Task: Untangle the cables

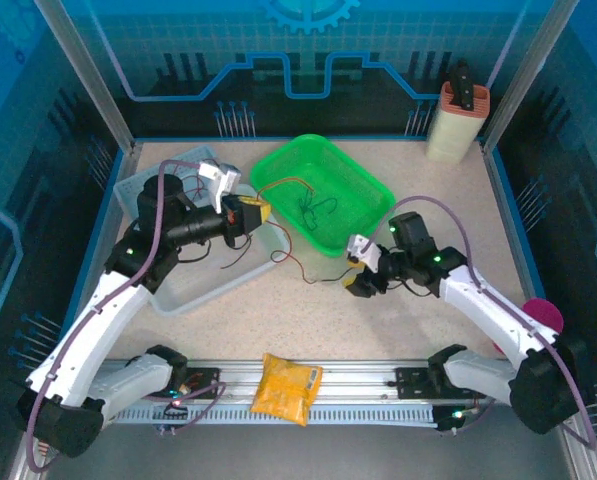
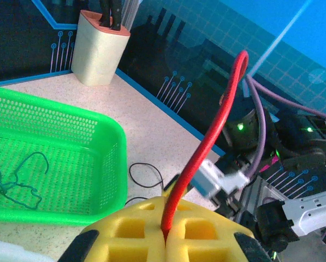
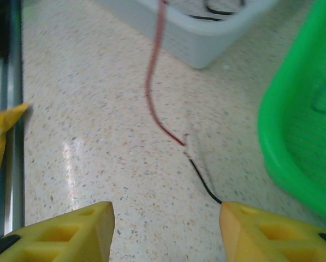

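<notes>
My left gripper (image 1: pixel 256 213) is above the grey tray's right end, its yellow pads (image 2: pixel 135 229) shut on a red cable (image 2: pixel 207 144) that rises from between them. The red cable (image 1: pixel 293 262) trails down onto the table and meets a black cable (image 3: pixel 203 183) that runs to my right gripper's right-hand fingertip. My right gripper (image 3: pixel 165 218) stands open low over the table, with only bare table between its fingers; it sits just below the green basket (image 1: pixel 373 185). A dark green cable (image 2: pixel 18 174) lies tangled in the basket.
A grey tray (image 1: pixel 193 285) with more dark wire lies under the left arm. A beige knife block (image 1: pixel 456 122) stands at the back right. A yellow bag (image 1: pixel 286 388) rests on the front rail. A black loop (image 2: pixel 146 174) lies on the table near the basket.
</notes>
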### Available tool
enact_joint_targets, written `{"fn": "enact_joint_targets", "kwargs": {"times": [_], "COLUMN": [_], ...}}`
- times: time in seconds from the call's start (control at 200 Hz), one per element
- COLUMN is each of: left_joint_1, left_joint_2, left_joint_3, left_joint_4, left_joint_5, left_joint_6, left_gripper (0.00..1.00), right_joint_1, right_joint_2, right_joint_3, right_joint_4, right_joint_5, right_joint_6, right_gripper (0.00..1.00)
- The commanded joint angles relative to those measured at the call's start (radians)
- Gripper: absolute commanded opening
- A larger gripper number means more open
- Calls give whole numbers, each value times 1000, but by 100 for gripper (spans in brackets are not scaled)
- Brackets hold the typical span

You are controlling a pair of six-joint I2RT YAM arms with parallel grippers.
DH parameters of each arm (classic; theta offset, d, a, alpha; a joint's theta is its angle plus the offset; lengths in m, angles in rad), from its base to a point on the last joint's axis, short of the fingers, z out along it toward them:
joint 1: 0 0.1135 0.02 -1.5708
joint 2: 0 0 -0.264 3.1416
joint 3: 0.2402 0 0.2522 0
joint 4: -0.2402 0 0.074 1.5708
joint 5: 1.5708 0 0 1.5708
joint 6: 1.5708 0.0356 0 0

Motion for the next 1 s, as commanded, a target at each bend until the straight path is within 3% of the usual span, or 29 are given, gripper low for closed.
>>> {"fn": "enact_joint_targets", "kwargs": {"times": [0.0,0.125,0.265,0.7,0.996], "left_joint_1": [9,11,10,11,9], "left_joint_2": [-7,-7,-9,-6,-7], "left_joint_3": [58,91,133,222,234], "left_joint_4": [-14,-33,-58,-102,-102], "left_joint_5": [3,0,-2,0,3], "left_joint_6": [-10,-8,-16,3,1], "left_gripper": [0,0,0,0,0], "right_joint_1": [56,91,102,111,110], "right_joint_2": [39,86,127,191,219], "right_joint_3": [5,-21,-22,-64,-60], "right_joint_4": [22,100,160,363,366], "right_joint_5": [11,93,91,129,136], "right_joint_6": [-170,-237,-259,-167,-179], "right_gripper": [52,52,52,47,45]}}
